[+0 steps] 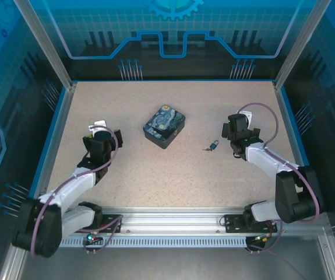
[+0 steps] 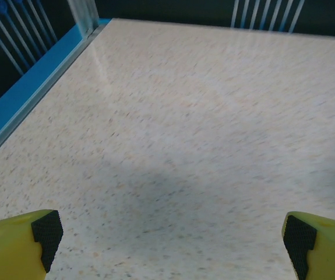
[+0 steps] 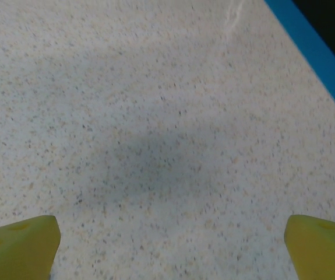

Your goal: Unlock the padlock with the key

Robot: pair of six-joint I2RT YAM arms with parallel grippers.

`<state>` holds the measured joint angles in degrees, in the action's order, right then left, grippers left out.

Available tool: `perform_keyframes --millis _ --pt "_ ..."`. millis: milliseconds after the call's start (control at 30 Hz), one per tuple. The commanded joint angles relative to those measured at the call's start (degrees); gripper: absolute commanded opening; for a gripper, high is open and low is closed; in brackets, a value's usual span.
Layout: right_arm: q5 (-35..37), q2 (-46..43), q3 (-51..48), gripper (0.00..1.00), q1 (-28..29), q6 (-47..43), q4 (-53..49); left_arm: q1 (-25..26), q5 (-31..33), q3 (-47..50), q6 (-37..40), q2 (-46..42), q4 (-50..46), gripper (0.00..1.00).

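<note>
The padlock (image 1: 214, 144), tiny and blue, lies on the speckled table right of centre. The key (image 1: 206, 150), a thin dark sliver, lies right against its near-left side; whether they are joined is too small to tell. My right gripper (image 1: 240, 121) hovers just right of them, open, with nothing between its yellow fingers (image 3: 21, 245). In the right wrist view the gripper (image 3: 170, 248) is over bare tabletop. My left gripper (image 1: 101, 126) is open on the left side, far from the lock. Its black-padded fingertips (image 2: 46, 232) stand wide apart, the gripper (image 2: 173, 242) over bare table.
A flat box (image 1: 164, 125) printed with a blue-and-yellow night-sky painting sits at the table's centre, left of the padlock. A blue rim (image 1: 291, 125) and metal posts bound the table. The blue edge shows in the left wrist view (image 2: 33, 96) and right wrist view (image 3: 313, 46).
</note>
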<state>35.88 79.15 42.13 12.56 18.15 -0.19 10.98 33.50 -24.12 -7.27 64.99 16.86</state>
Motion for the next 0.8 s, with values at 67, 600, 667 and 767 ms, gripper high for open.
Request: perform_keyframes --millis 67,600,667,767 --pt "-6.2 0.6 -4.2 1.0 -3.2 -11.0 20.9 -3.6 -2.1 4.3 6.0 12.6 28.9 0.99" --pt "-21.4 8.9 -19.9 1.0 -6.4 -18.2 51.9 -8.0 -18.0 2.9 6.5 23.8 36.8 0.99" --pt "-24.7 6.6 -18.4 1.0 -8.4 -16.1 44.5 -8.3 -18.7 2.9 6.5 24.2 37.6 0.99" --pt "-24.5 7.1 -18.7 1.0 -8.4 -16.3 46.1 -8.8 -19.4 2.7 6.2 24.0 36.8 0.99"
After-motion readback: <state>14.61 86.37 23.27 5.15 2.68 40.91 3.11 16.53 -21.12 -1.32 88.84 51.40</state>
